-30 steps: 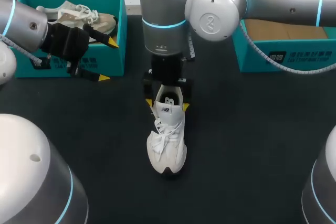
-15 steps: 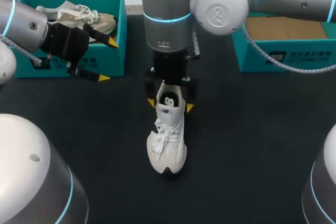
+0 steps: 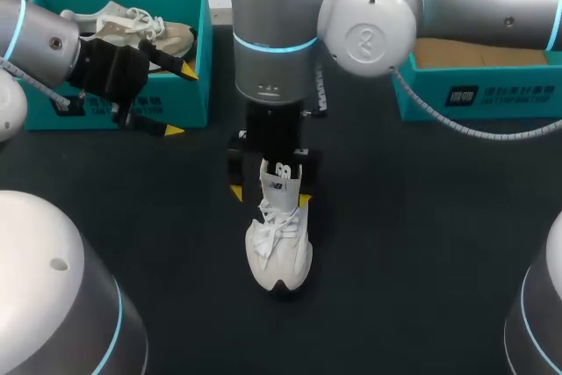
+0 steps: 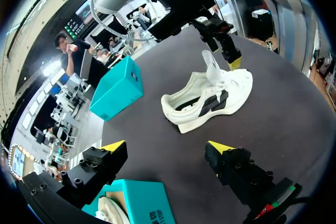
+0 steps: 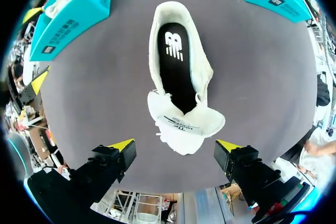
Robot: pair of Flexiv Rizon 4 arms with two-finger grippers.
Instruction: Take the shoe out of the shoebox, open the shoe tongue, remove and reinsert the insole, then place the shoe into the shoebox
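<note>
A white sneaker (image 3: 279,248) stands on the dark table, toe toward the front edge. Its tongue (image 5: 184,124) is pulled up and the black insole (image 5: 176,66) lies inside. My right gripper (image 3: 270,196) hangs straight over the shoe's opening, open, one yellow tip on each side of the tongue with a gap on both sides. In the right wrist view the gripper (image 5: 175,145) holds nothing. My left gripper (image 3: 181,101) stands open and empty beside the left shoebox (image 3: 204,41). From the left wrist view the sneaker (image 4: 207,100) is well ahead of that gripper (image 4: 167,146).
The teal left shoebox holds a second, beige shoe (image 3: 132,28). Another teal shoebox (image 3: 479,94) stands at the back right, brown inside. Dark table surface lies open around the sneaker on all sides.
My right gripper has come up and forward along the shoe, from over the heel to around the tongue. The left arm and the shoe have stayed put.
</note>
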